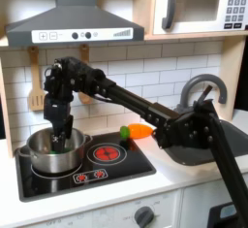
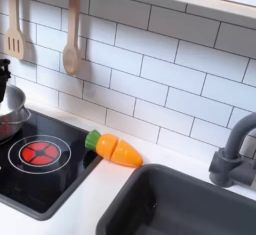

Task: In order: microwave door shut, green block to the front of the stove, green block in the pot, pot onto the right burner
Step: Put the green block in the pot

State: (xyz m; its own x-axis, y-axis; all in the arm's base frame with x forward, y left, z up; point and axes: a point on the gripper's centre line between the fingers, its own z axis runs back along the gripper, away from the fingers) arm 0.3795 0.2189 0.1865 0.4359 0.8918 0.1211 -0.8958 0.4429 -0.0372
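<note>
Stainless steel is where it's all happening right now: the pot point(image 1: 50, 149) sits on the burner at the first exterior view's left, and your gripper point(image 1: 62, 138) is pointed straight down into it. The microwave door point(image 1: 192, 6) up top looks shut already, so my read is you're at the "block in the pot" step.

There's a hint of green down by the fingertips inside the pot, probably the green block point(image 1: 68, 141), but it's too small and blurry to say whether it's resting on the bottom or pinched in the claw. Same for the claw itself: the fingers are half hidden behind the pot's rim, so I can't tell how far open they are.

Next move, I'd guess: make sure the block is let go, come up clear of the rim, then catch the pot's edge and slide it across the stove point(image 1: 131, 166) onto the right burner point(image 1: 107, 153), which is bare. The toy carrot point(image 2: 115, 149) lies just beside the stove, so don't overshoot.
</note>
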